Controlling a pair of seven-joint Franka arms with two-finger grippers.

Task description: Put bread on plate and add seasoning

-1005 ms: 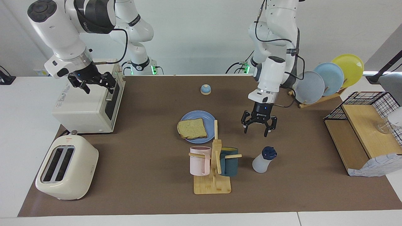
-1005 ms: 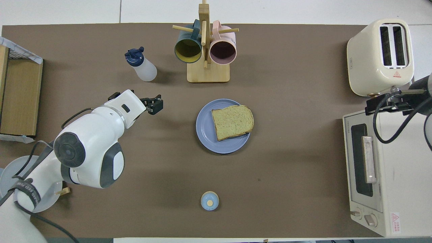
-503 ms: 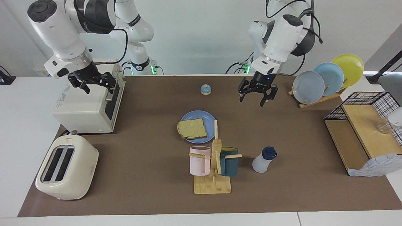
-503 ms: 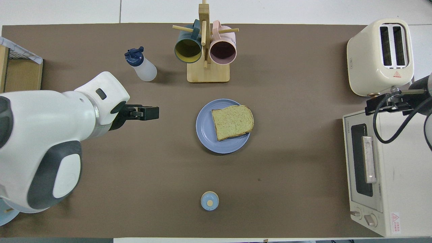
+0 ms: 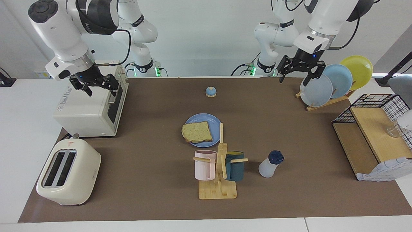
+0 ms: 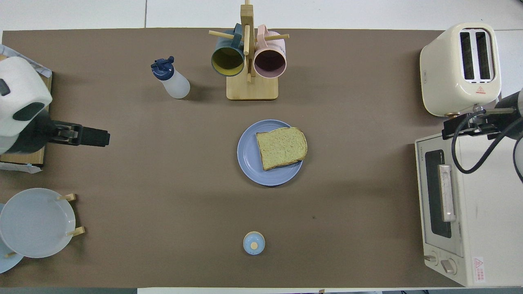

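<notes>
The bread (image 5: pixel 197 132) (image 6: pixel 282 148) lies flat on the blue plate (image 5: pixel 206 118) (image 6: pixel 249 159) in the middle of the mat, overhanging the rim a little. The seasoning (image 5: pixel 269 164) (image 6: pixel 171 79), a white bottle with a navy cap, stands upright beside the mug rack, toward the left arm's end. My left gripper (image 5: pixel 299 77) (image 6: pixel 100 137) hangs open and empty, high over the mat's edge by the upright plates. My right gripper (image 5: pixel 100 90) waits open and empty over the toaster oven.
A toaster oven (image 5: pixel 87 109) and a cream toaster (image 5: pixel 67 172) stand at the right arm's end. A wooden mug rack (image 5: pixel 219 167) holds two mugs. A small bell (image 5: pixel 210 92) sits near the robots. Upright plates (image 5: pixel 334 80) and a wire-and-wood shelf (image 5: pixel 370 141) fill the left arm's end.
My left gripper has risen from low over the mat near the seasoning bottle and swung back toward the upright plates, empty. The right arm, bread and bottle have not moved.
</notes>
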